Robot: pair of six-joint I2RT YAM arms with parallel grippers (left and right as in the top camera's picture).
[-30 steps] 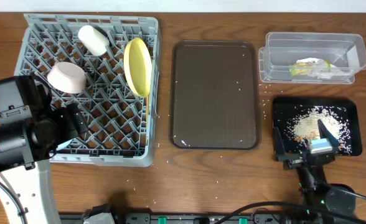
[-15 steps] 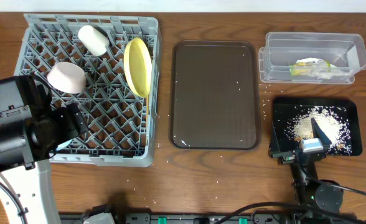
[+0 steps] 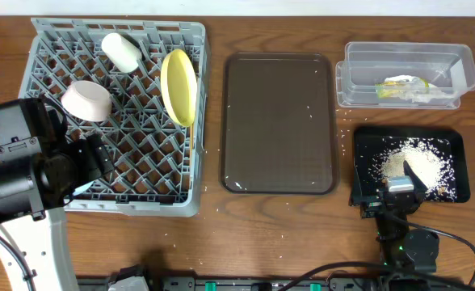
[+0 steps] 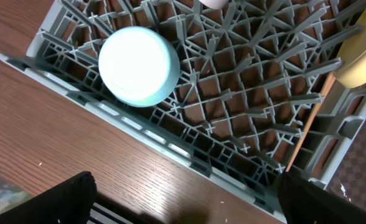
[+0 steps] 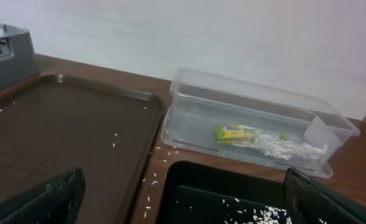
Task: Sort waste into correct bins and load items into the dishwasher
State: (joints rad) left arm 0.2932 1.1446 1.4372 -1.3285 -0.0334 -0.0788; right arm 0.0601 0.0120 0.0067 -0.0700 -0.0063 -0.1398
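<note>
Grey rack at nine o'clock holds cup, plate, white bowl and blue bowl, wrapper and wad sit in the tub at two, crumbs in the black tray at four, left gripper and right gripper both spread wide and empty, so only stray grains seem left.

Wooden table — dish rack, brown tray, clear tub, black tray.
</note>
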